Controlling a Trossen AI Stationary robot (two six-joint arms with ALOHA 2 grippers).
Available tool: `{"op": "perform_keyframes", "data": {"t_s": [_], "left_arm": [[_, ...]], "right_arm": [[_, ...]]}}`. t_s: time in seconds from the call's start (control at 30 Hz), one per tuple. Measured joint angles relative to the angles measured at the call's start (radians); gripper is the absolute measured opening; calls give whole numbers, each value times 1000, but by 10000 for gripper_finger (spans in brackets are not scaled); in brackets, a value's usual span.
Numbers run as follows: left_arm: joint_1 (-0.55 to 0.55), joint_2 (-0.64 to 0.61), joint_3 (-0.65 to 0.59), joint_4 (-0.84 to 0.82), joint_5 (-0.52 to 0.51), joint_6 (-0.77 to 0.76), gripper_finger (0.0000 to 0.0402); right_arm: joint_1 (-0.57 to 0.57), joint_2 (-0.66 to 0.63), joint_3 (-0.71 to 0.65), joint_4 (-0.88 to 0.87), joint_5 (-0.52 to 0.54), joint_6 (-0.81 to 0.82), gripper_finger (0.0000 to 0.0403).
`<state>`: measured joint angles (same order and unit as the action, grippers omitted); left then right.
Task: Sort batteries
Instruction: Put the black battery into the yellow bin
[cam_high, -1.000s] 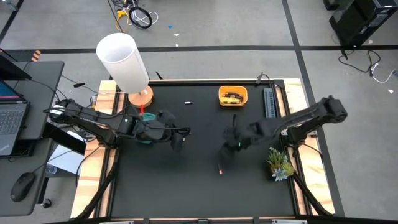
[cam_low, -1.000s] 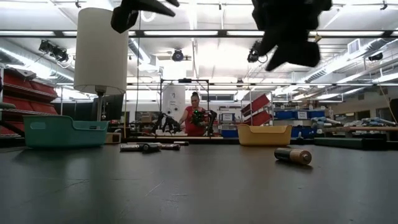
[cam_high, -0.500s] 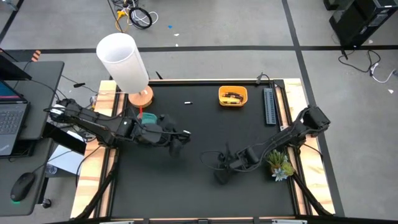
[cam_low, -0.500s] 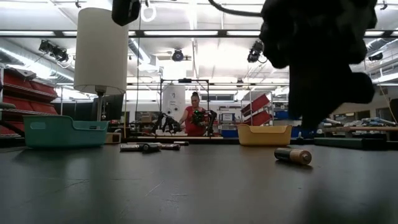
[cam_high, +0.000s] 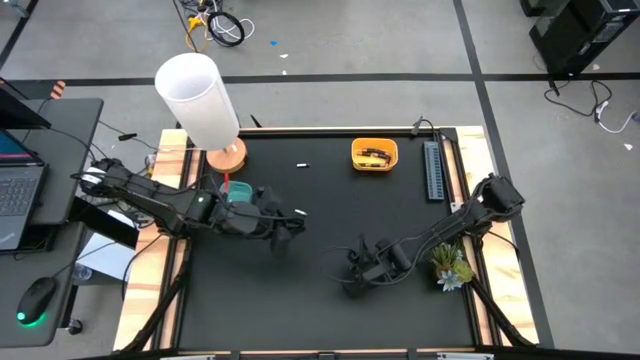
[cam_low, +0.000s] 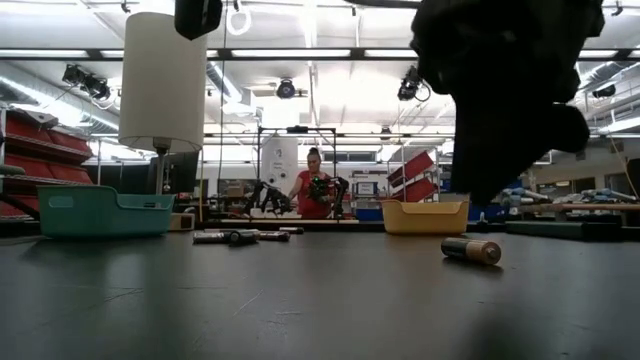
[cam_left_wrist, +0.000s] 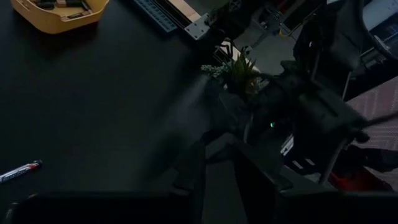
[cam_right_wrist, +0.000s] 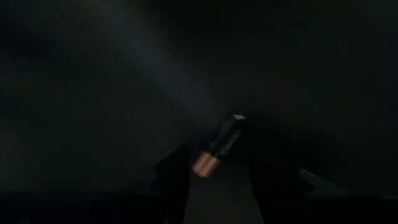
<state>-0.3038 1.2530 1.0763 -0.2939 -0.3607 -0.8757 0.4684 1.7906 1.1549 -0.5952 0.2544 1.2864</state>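
A dark battery with a copper end (cam_right_wrist: 221, 147) lies flat on the black table, also seen in the low view (cam_low: 472, 249). My right gripper (cam_right_wrist: 217, 155) is open and low over it, one finger on each side, apart from it; from above, the gripper (cam_high: 353, 274) hides the battery. My left gripper (cam_high: 287, 222) hovers open and empty, left of the table's middle. Other batteries lie farther back (cam_low: 235, 237), one white one (cam_high: 302, 164) near the far edge, and a red-and-white one (cam_left_wrist: 18, 172) shows in the left wrist view.
A yellow bin (cam_high: 374, 155) with dark batteries stands at the far edge, and a teal bin (cam_high: 240, 192) is half hidden under my left arm. A white lamp (cam_high: 197, 98), a power strip (cam_high: 433, 165) and a green plant sprig (cam_high: 450, 263) line the table's sides. A person stands in the room behind (cam_low: 312, 190).
My right gripper has moved from mid-table toward the near edge and come down over the copper-ended battery, its arm stretching low across the table. The battery has stayed where it was.
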Motion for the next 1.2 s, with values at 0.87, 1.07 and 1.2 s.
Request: {"op": "perform_keyframes", "data": {"t_s": [0.87, 1.07, 1.2], "left_arm": [[-4, 0, 0, -42, 7, 5, 92], [-4, 0, 0, -42, 7, 7, 92], [-4, 0, 0, -42, 6, 7, 92]], "right_arm": [[-5, 153, 47, -28, -79, -17, 147], [-8, 158, 47, -47, -81, -56, 110], [-15, 159, 46, -57, -82, -112, 60]]}}
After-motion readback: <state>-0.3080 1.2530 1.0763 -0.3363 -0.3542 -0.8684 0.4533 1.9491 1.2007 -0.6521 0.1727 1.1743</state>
